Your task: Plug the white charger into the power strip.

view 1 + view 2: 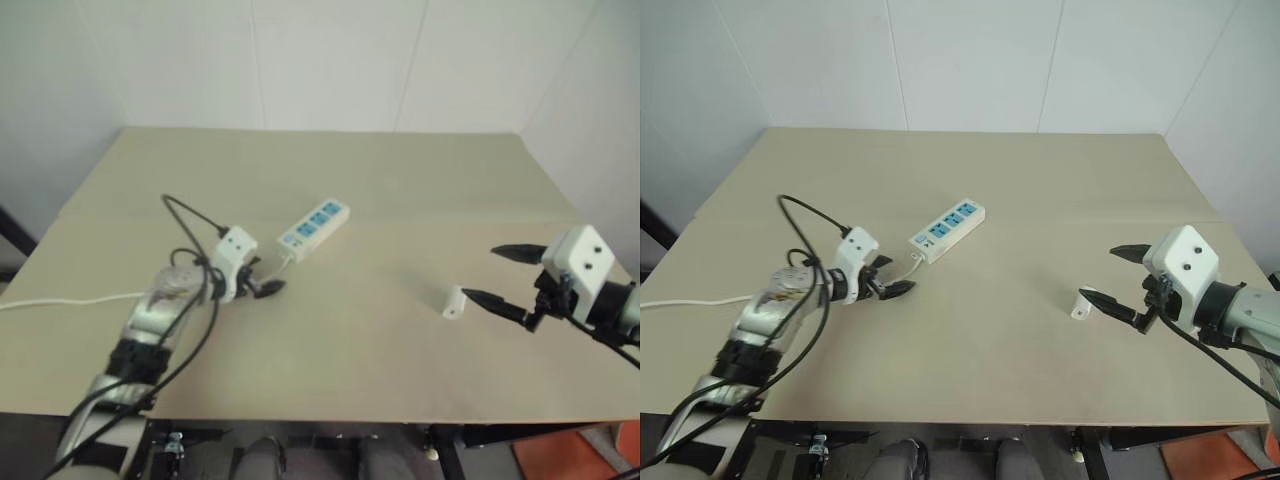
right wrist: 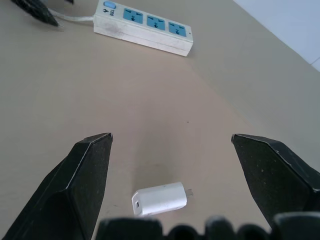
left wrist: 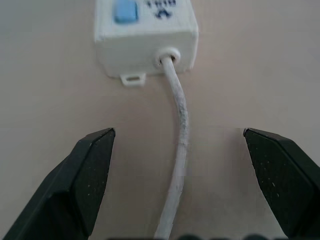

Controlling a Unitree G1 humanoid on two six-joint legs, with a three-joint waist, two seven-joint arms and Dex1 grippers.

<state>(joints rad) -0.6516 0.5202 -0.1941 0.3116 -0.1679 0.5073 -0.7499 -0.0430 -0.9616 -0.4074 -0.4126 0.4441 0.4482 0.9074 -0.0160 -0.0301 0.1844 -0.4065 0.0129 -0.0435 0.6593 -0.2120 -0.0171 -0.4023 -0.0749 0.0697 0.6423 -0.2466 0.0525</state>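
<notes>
While our left gripper (image 1: 892, 290) hovers at the cord end of the long white plastic power strip (image 1: 947, 231), jaws apart, our right gripper (image 1: 1112, 275) sits jaws wide, small white rounded charger (image 1: 1079, 306) lying on the beige desk (image 1: 990, 350) at the strip's 4 o'clock.

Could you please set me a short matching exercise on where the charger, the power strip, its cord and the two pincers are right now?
Things:
1. white charger
2. power strip
3. cord
4. left pincer

Places or states:
A. runs between the left pincer's open fingers
B. lies on the table below the right pincer's open fingers
C. open, near the strip's cord end
D. mid-table, three blue sockets facing up

Pairs: 1-B, 2-D, 3-A, 4-C
</notes>
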